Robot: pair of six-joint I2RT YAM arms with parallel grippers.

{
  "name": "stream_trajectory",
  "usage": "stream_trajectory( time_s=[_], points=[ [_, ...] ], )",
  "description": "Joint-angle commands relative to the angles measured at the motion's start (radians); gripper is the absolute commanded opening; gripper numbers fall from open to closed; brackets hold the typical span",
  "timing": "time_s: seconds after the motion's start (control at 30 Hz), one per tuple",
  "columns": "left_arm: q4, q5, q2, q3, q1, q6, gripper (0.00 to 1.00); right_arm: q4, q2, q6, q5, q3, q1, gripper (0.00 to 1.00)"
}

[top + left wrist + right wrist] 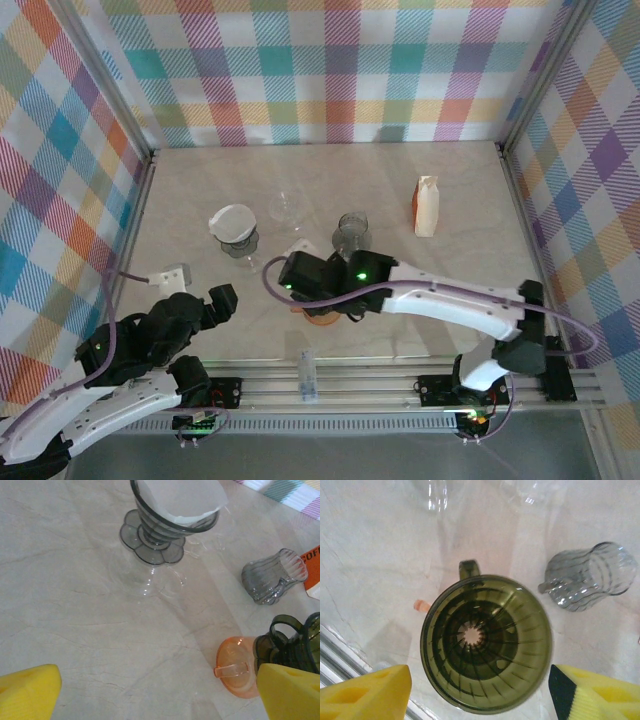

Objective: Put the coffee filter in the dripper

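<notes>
At the near rail point(400, 372) a small pale strip point(308, 375) lies across the slats; what it is cannot be made out. The left gripper point(160, 695) hangs over the near-left of the table point(200, 180). Its yellow fingers point(27, 692) are spread as wide as they go and cut off at the bottom corners of its wrist view, with mostly bare marble between them.

The right arm reaches from the near right to the middle. From above, its wrist hides what lies under it, leaving only an orange edge showing. In the right wrist view the right gripper point(480, 695) stands wide apart, one pad point(365, 692) on either side of the green dripper point(487, 642), neither clearly touching the rim, so it grips nothing. That dripper sits upright in an orange dripper point(232, 667), of which the right wrist view gives just a handle nub.

Just beyond and to the right, a ribbed glass point(350, 232) stands upright.

The filter point(232, 220) sits in the grey dripper point(152, 535), left of the middle and well apart from the green one; the left wrist view cuts off its top. A clear glass point(287, 208) stands just to its right, its outline faint. A carton point(427, 205) stands far right.

Bare marble runs from the left gripper to the grey dripper, along the far wall, and across the near right. Plaid walls point(330, 70) close the left, right and far edges.
</notes>
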Motion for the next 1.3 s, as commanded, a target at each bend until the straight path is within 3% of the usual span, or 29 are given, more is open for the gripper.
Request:
stream_trajectory(
  time_s=[0.0, 0.37, 0.63, 0.93, 1.27],
  points=[
    [0.081, 0.048, 0.042, -0.007, -0.010, 0.035, 1.00, 0.074, -0.074, 0.049, 0.009, -0.055, -0.089, 0.74],
    [0.210, 0.109, 0.164, -0.016, -0.009, 0.060, 1.00, 0.325, -0.263, 0.121, -0.283, -0.344, -0.655, 0.68],
    [0.244, 0.119, 0.220, -0.031, -0.009, 0.041, 1.00, 0.421, -0.182, 0.129, -0.370, -0.371, -0.896, 0.58],
    [0.245, 0.112, 0.231, -0.037, -0.009, 0.033, 1.00, 0.453, 0.006, 0.114, -0.402, -0.270, -1.037, 0.44],
    [0.245, 0.093, 0.250, -0.036, -0.009, 0.033, 1.00, 0.408, 0.206, 0.106, -0.266, -0.104, -1.041, 0.34]
  ],
)
